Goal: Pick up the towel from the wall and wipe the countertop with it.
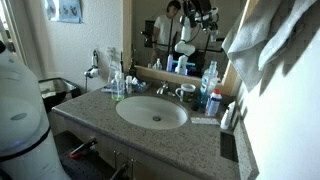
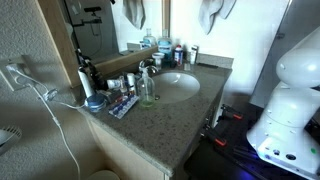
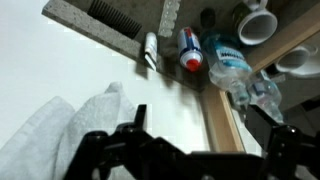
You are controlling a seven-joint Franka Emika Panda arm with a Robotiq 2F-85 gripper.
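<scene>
White towel [image 1: 262,38] hung on the wall [image 1: 290,110] above a side edge of the table [image 1: 203,142]; the hand [image 3: 205,140] was spread wide beside it.

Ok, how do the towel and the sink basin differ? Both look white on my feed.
The towel hangs against the wall, above the counter's end; the sink basin is set down into the countertop. The towel is creased with a ragged outline; the basin is a smooth oval. Both are light and unpatterned.
</scene>
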